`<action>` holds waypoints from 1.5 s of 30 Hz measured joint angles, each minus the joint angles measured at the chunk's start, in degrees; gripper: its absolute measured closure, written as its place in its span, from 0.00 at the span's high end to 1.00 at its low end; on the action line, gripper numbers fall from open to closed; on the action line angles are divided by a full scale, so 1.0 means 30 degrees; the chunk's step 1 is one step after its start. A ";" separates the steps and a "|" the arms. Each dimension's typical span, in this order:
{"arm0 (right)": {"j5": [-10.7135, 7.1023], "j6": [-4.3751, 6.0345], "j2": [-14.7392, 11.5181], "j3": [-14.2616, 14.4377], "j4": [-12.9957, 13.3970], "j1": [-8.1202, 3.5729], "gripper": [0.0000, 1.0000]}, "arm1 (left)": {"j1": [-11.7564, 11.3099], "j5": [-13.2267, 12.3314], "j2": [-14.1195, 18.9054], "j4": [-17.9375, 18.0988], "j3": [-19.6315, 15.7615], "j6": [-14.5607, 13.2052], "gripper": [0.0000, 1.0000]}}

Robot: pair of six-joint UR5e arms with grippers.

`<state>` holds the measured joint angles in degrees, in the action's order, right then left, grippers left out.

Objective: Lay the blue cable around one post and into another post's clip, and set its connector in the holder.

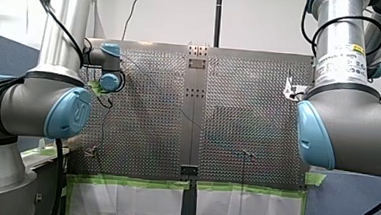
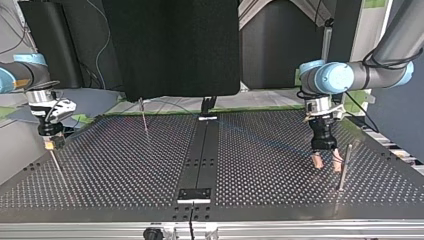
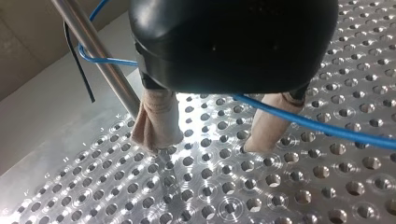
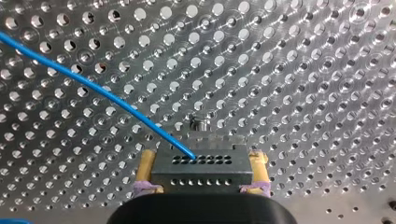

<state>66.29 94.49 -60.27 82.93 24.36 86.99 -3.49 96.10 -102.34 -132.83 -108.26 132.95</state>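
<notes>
In the left wrist view my left gripper (image 3: 208,143) stands open just above the perforated plate, its beige-wrapped fingers (image 3: 159,116) spread wide. The blue cable (image 3: 327,128) runs between them under the gripper body and loops around a metal post (image 3: 102,60) right beside one finger. At the top view's right, that gripper (image 2: 325,162) hangs next to the post (image 2: 345,165). In the right wrist view my right gripper (image 4: 203,157) is shut with yellow pads on a dark connector block (image 4: 201,170). The cable (image 4: 93,86) leaves the block across the plate. This gripper (image 2: 50,142) is at the top view's left.
A thin post (image 2: 144,117) stands at the back of the table (image 2: 125,165) in the top view. A dark centre strip (image 2: 200,160) divides the table. A small metal stud (image 4: 201,125) sits just ahead of the connector. Green tape edges the table (image 1: 139,182) in the front view.
</notes>
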 joint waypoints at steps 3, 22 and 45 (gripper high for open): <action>0.0097 -0.0132 0.0002 0.0001 -0.0001 0.0003 0.00 | 0.0001 0.0001 0.0000 -0.0001 0.0000 -0.0008 1.00; 0.0201 -0.0341 0.0002 0.0002 0.0052 0.0046 0.47 | 0.0000 0.0001 -0.0007 -0.0026 0.0000 -0.0026 1.00; 0.0201 -0.0408 0.0008 0.0006 0.0023 0.0069 0.93 | 0.0000 0.0001 0.0000 -0.0026 0.0000 -0.0050 1.00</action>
<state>66.89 93.27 -60.24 82.95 24.43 87.20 -3.50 96.10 -102.34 -132.90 -108.26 132.80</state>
